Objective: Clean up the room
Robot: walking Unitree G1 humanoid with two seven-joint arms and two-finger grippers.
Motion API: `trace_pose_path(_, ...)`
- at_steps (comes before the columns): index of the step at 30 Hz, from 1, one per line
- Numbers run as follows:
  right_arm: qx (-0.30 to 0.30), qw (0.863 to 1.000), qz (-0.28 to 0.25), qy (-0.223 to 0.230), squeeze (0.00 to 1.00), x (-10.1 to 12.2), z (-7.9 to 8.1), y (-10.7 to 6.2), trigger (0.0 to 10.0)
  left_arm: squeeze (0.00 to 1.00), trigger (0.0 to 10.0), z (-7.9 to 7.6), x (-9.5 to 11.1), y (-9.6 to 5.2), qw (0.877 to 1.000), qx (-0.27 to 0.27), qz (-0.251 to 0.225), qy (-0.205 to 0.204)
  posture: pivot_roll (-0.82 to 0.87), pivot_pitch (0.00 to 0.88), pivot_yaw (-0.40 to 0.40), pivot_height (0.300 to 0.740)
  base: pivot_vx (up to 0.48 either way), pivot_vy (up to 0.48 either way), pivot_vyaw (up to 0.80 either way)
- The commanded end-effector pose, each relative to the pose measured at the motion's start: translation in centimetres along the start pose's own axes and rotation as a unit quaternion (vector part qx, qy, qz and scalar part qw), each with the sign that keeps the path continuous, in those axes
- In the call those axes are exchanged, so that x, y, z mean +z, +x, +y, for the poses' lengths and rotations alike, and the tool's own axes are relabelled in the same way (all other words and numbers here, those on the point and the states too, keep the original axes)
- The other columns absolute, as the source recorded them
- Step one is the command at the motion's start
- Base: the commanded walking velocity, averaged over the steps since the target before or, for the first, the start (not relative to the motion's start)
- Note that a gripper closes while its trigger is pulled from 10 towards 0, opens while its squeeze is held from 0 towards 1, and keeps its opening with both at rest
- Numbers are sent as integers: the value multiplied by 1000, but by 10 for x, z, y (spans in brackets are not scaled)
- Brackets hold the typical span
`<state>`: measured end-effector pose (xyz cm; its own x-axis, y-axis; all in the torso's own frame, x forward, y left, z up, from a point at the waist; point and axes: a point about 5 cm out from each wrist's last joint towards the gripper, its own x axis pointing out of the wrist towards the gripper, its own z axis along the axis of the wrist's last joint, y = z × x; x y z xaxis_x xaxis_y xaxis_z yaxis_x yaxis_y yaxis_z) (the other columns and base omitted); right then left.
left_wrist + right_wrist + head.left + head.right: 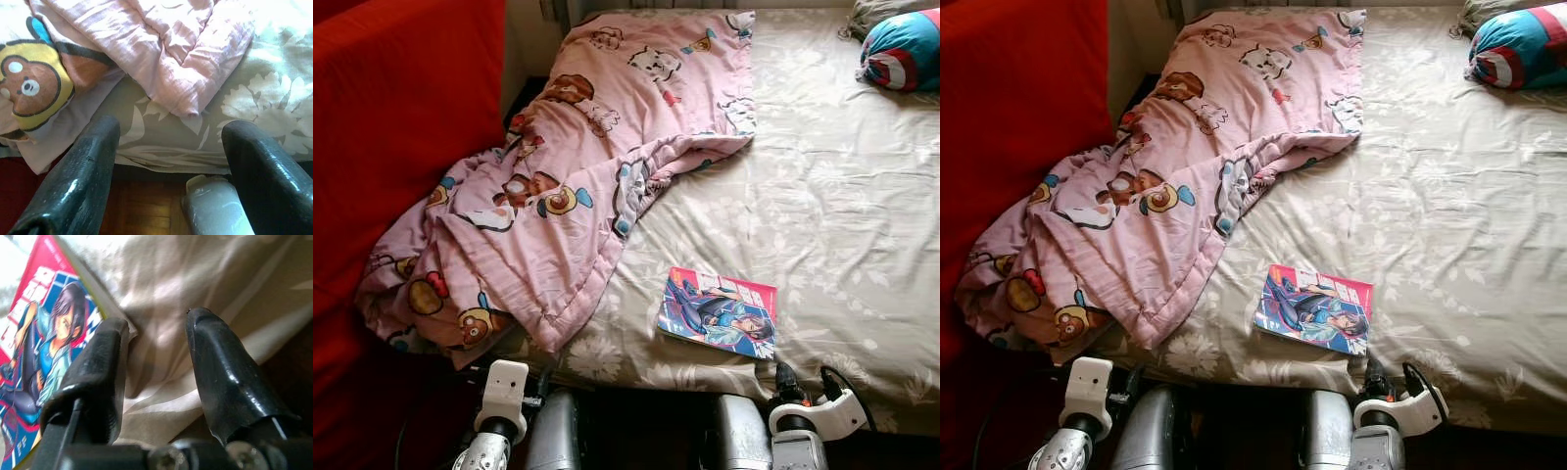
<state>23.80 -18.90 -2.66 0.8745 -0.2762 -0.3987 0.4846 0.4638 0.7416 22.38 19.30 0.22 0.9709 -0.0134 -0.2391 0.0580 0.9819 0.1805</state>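
Nearest the camera, the right gripper [156,340] is held at the near edge of the bed [822,196], its two black fingers [215,362] parted with only floral sheet between them, just beside the near corner of a comic book [717,313]. The left gripper [168,161] is poised at the same edge further left, jaws spread wide and empty, below the hanging fold of a pink cartoon-print quilt [558,186].

The comic book is seen lying flat, cover up, close to the near edge of the mattress. Its long axis runs roughly across the bed, tilted slightly.

The quilt is crumpled along the left side of the bed, spilling over the near corner beside a red surface [401,127]. A blue and red cushion [901,49] is seen at the far right corner.
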Motion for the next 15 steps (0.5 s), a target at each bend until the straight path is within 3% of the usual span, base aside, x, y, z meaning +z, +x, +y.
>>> trace_pose_path(1, 24, 999, 24, -1, 141, -21, 10, -6, 10000, 0, 10000, 5, -4, -5, 1000, 6, 9, 9, 47, 178, 67, 583, 0, 0, 0)
trace_pose_path(3, 43, 999, 14, -9, 149, -17, 17, -4, 10000, 0, 10000, 5, -5, -6, 1000, 6, 10, 9, 46, 178, 67, 583, 0, 0, 0)
trace_pose_path(4, 48, 999, 11, -9, 722, -15, 19, -3, 10000, 0, 10000, 5, -5, -6, 1000, 6, 10, 9, 46, 178, 67, 583, 0, 0, 0)
trace_pose_path(5, 57, 998, 1, -9, 1000, -10, 22, -1, 10000, 0, 10000, 5, -6, -6, 1000, 6, 11, 9, 47, 178, 68, 583, 0, 0, 0)
trace_pose_path(15, 60, 997, -44, -34, 1000, 27, 29, 18, 10000, 0, 10000, 6, -6, -9, 1000, 6, 13, 11, 53, 188, 74, 583, 0, 0, 0)
